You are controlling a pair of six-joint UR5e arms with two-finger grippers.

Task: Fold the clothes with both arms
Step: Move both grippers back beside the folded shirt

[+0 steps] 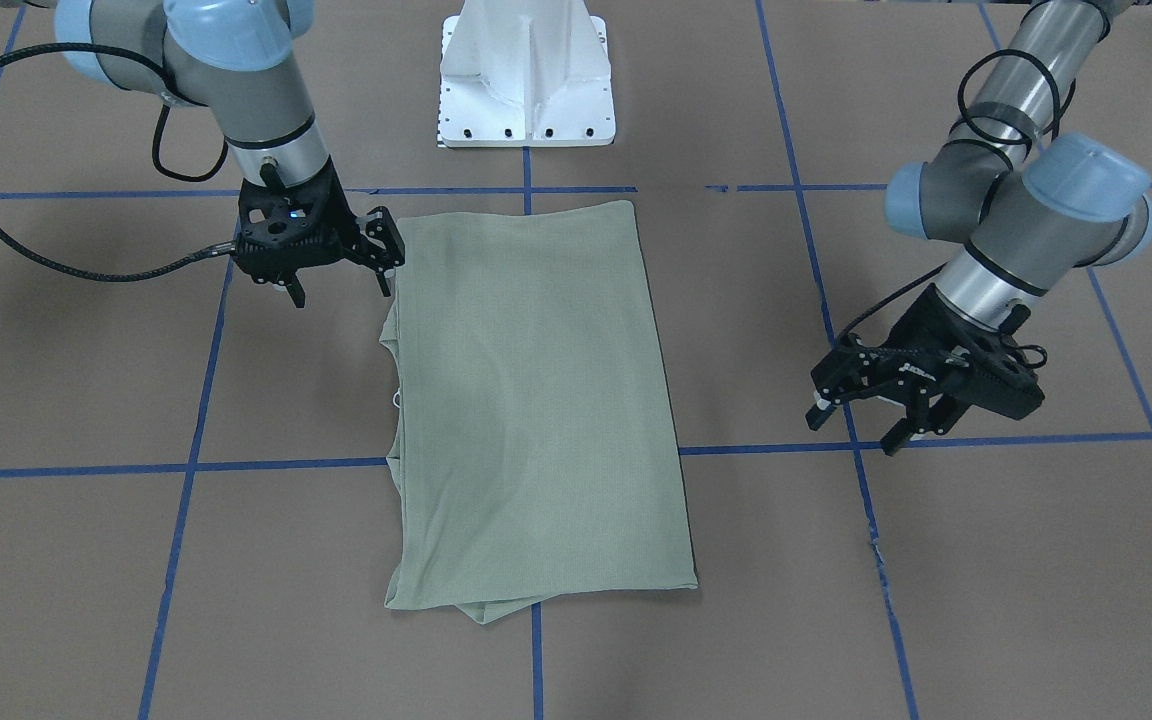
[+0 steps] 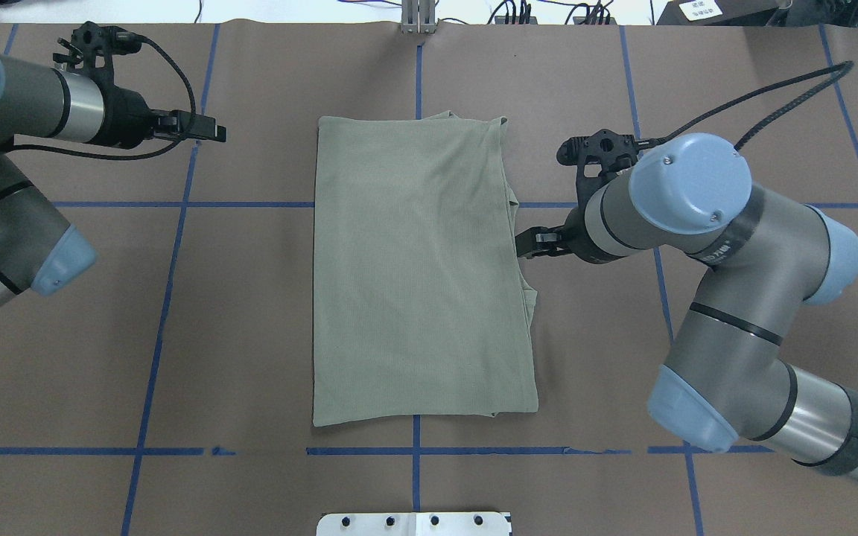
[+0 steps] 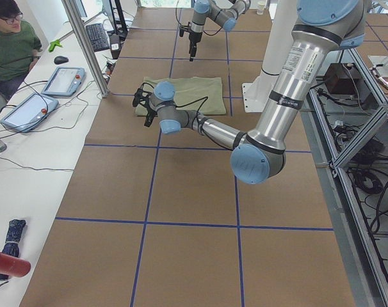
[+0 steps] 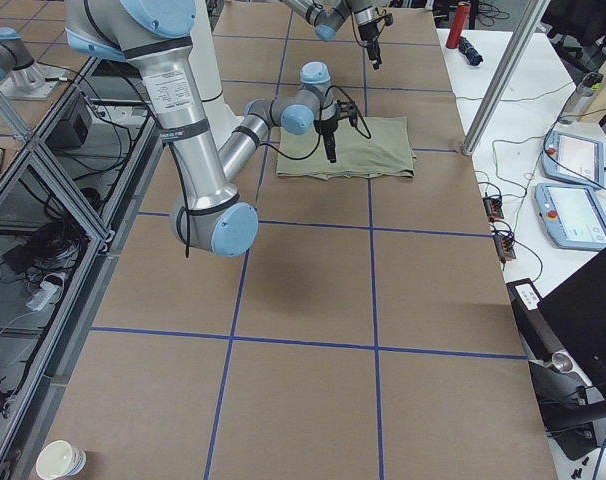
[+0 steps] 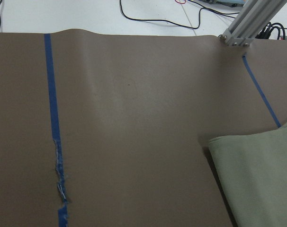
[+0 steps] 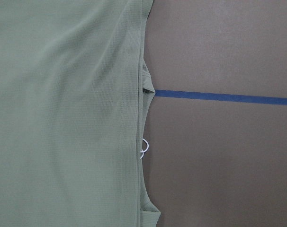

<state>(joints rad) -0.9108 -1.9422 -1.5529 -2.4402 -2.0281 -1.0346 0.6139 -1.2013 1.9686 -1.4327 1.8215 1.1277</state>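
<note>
The pale green shirt (image 1: 536,400) lies flat on the brown table, folded into a long rectangle (image 2: 421,275). My right gripper (image 1: 341,290) hangs open just above the shirt's edge on my right side (image 2: 526,246), with nothing between its fingers. The right wrist view looks straight down on that edge (image 6: 63,118), where a small white loop (image 6: 143,146) pokes out. My left gripper (image 1: 851,430) is open and empty, well clear of the shirt over bare table (image 2: 213,134). Only one shirt corner (image 5: 262,179) appears in the left wrist view.
Blue tape lines (image 1: 196,400) grid the table. The white base pedestal (image 1: 526,80) stands at the robot's side of the shirt. A person (image 3: 11,45) sits at a side bench with tablets (image 3: 63,80). A paper cup (image 4: 63,460) stands at a far corner.
</note>
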